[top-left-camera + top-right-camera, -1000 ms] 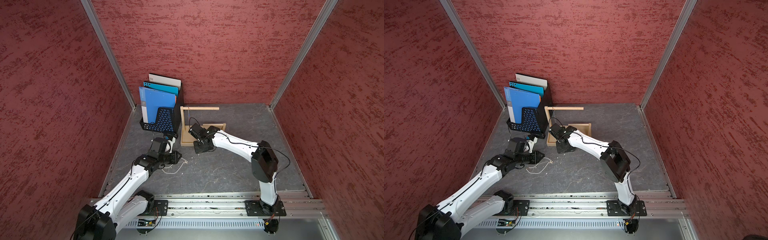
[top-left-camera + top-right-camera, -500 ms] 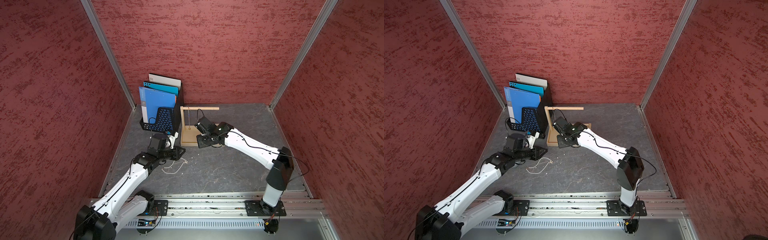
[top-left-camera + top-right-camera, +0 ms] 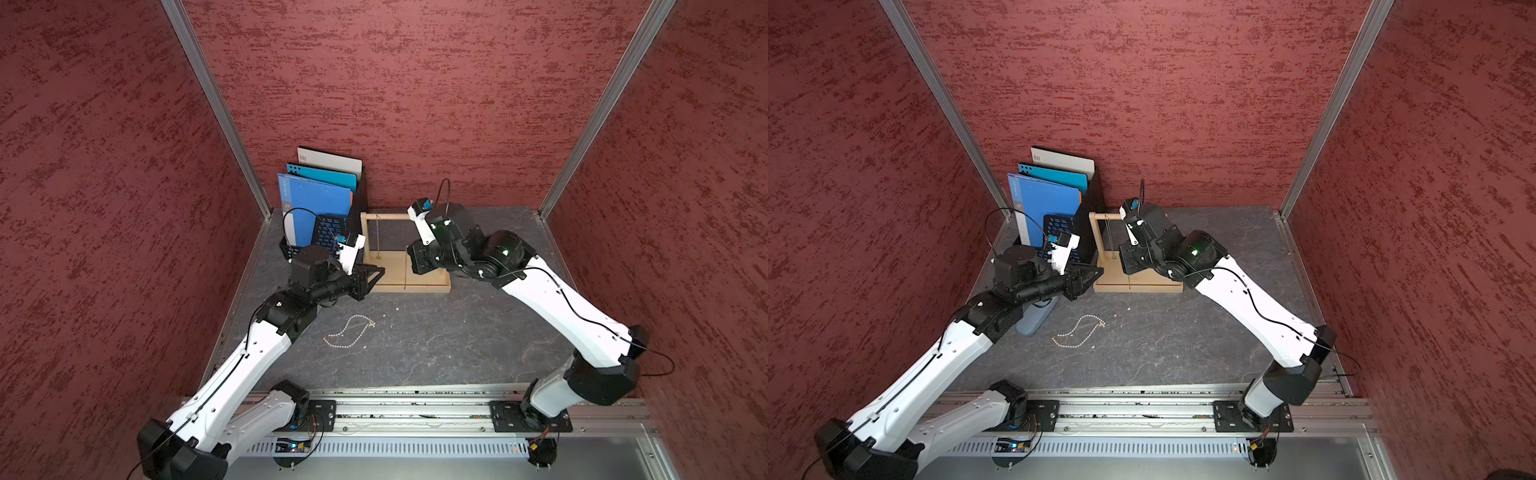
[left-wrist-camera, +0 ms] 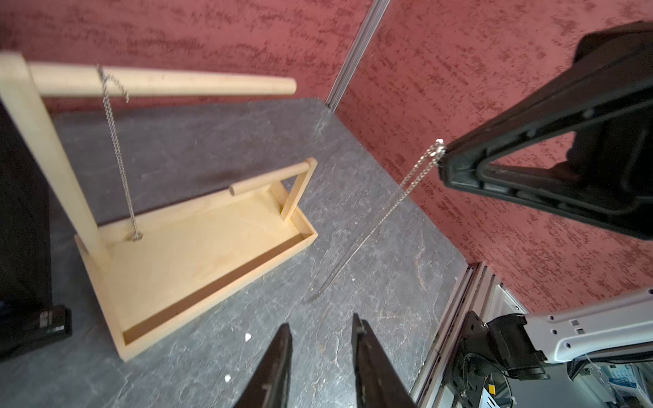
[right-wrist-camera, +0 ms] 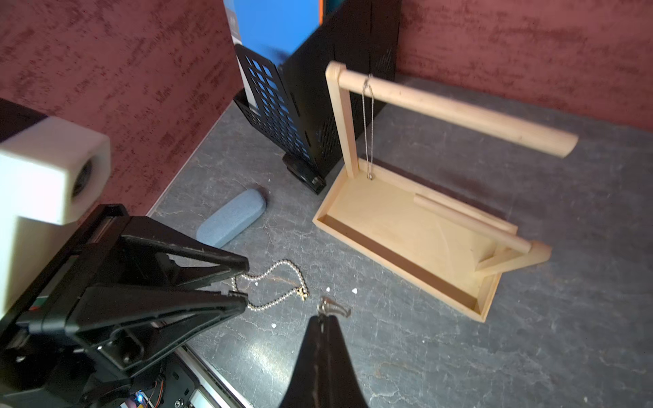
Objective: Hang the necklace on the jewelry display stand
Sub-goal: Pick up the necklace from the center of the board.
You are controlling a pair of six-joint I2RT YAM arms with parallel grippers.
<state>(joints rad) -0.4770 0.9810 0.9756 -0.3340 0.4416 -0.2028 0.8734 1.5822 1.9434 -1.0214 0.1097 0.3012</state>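
Nearest, in front of the stand (image 3: 409, 287): a pearl necklace (image 5: 303, 292) lies loose on the table (image 3: 436, 345), touched by nothing.
Left gripper (image 4: 321, 321): at the stand's front left corner, jaws narrowly parted and empty.
Right gripper (image 4: 441, 159): just in front of the stand's long front rim, jaws pinched on the chain necklace (image 4: 388, 212) at its top, by the clasp.
Chain necklace: hangs free as a doubled strand, its low end near the front rim. I cannot tell whether it touches the rim.
Handling: probably very light, limp, thin and slippery. It is likely to swing and close up on itself, so the loop needs spreading.
Where to hold: the pinch near the clasp suits it. A second hold lower on one strand would open the loop.
Crossbar (image 4: 159, 83): farther back and higher on the stand, round and smooth, free end toward the right arm. One hung chain (image 4: 118, 155) sits by the post.
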